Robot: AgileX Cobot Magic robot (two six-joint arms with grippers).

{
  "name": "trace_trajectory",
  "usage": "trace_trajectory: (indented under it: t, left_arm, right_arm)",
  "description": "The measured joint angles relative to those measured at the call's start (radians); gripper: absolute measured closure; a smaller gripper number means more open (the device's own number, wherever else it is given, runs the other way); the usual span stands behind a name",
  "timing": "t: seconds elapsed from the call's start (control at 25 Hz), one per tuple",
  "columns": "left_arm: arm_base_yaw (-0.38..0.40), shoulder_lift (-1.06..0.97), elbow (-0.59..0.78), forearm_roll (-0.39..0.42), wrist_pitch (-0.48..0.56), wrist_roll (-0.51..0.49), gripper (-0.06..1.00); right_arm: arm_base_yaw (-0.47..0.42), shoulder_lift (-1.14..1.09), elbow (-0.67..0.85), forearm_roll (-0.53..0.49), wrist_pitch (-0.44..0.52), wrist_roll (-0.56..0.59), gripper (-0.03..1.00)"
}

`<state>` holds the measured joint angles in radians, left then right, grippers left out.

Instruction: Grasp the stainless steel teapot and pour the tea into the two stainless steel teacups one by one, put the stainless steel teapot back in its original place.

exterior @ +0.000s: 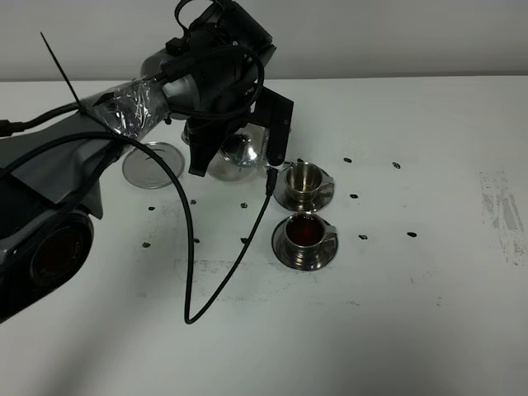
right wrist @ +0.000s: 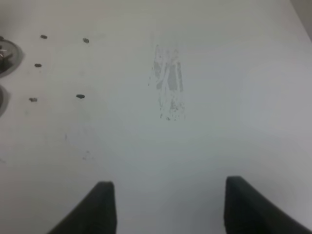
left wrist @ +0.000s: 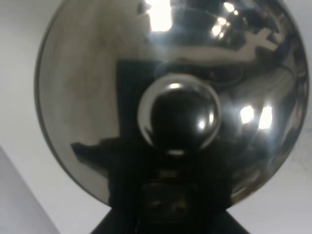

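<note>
The stainless steel teapot (exterior: 235, 153) is at the back of the table, just left of the far cup, and my left gripper (exterior: 240, 137) is shut on it from above. In the left wrist view its domed lid and round knob (left wrist: 178, 114) fill the frame, and the fingers are lost in the dark below. Two stainless steel teacups stand on saucers. The far one (exterior: 305, 176) looks pale and shiny inside. The near one (exterior: 304, 234) holds reddish-brown tea (exterior: 302, 231). My right gripper (right wrist: 170, 207) hangs open over bare table, well away from the cups.
A bare round steel disc (exterior: 153, 165) lies on the table left of the teapot. A black cable (exterior: 191, 247) loops from my left arm down across the table to the left of the cups. Small dark marks dot the white table, and a grey smudge (right wrist: 169, 87) lies at the right.
</note>
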<state>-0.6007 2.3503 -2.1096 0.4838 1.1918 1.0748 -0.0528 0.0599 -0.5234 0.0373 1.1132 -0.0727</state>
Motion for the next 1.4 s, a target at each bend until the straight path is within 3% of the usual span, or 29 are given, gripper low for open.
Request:
trace_trajectory:
  t: [0.88, 1.4]
  left_arm:
    - [-0.062, 0.001, 0.000, 0.149, 0.000, 0.000, 0.77]
    - [-0.074, 0.001, -0.015, 0.198, 0.000, 0.000, 0.77]
  right_arm:
    - [0.000, 0.000, 0.000, 0.000, 0.000, 0.000, 0.49]
    - [0.000, 0.000, 0.000, 0.000, 0.000, 0.000, 0.49]
